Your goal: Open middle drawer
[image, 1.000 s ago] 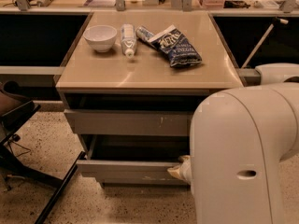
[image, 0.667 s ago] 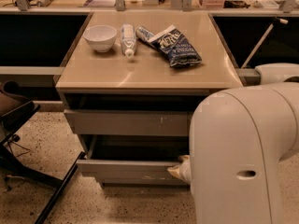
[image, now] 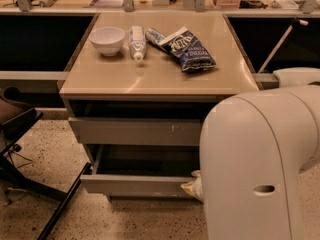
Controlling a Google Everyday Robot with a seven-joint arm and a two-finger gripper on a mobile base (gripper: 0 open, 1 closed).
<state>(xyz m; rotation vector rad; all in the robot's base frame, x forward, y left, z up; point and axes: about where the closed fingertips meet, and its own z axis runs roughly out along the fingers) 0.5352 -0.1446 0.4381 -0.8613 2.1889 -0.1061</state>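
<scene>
The gripper [image: 193, 187] peeks from behind the arm [image: 250, 154]. The middle drawer [image: 132, 185] stands open, its front running leftward from it. Can't tell its grip.

Worktop [image: 150, 79]: back half taken by bowl [image: 107, 39], tube [image: 136, 42] and bag [image: 187, 49] in a row, tube just beside bag; only a front strip bare and reachable over the front edge. Arm [image: 250, 164] fills the lower right and hides the right ends of the drawer fronts. Claw [image: 192, 188] sits low at the right end of the middle drawer [image: 132, 185], which stands out from the cabinet with a dark open gap above it, under the scratched front [image: 135, 131]. On the left, chair [image: 17, 124] and its black leg [image: 62, 204] slant across the floor [image: 65, 149] near the drawer's left corner; floor ahead of the drawer's left part is free.
</scene>
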